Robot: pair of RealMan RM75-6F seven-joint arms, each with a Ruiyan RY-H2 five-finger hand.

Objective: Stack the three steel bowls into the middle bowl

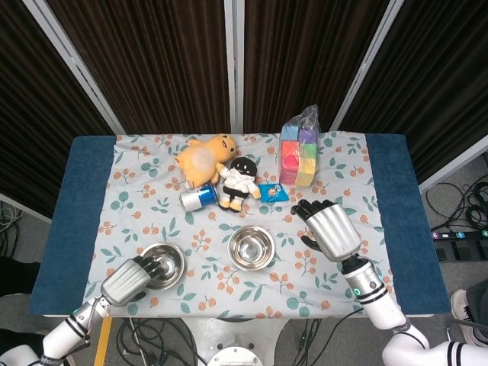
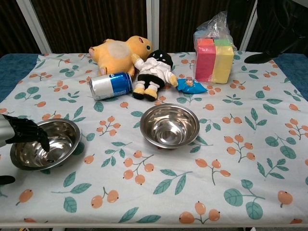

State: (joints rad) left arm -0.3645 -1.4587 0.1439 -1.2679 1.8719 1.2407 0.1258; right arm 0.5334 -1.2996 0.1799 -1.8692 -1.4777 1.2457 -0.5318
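Two steel bowls show on the floral cloth. The left bowl (image 1: 162,265) (image 2: 45,143) sits near the front left. The middle bowl (image 1: 252,248) (image 2: 169,126) stands apart from it at the centre. I see no third bowl on its own. My left hand (image 1: 130,278) (image 2: 21,132) is at the left bowl's near-left rim, with fingers (image 2: 41,137) hooked over the rim into the bowl. Its thumb (image 2: 6,180) is off the bowl below it. My right hand (image 1: 329,229) hovers to the right of the middle bowl, fingers apart and holding nothing.
Behind the bowls lie a blue can (image 1: 198,197), a small doll (image 1: 239,181), a yellow plush toy (image 1: 204,156) and a blue snack packet (image 1: 272,191). A bag of coloured blocks (image 1: 300,152) stands at the back right. The table's front edge (image 2: 154,224) is close to the left bowl.
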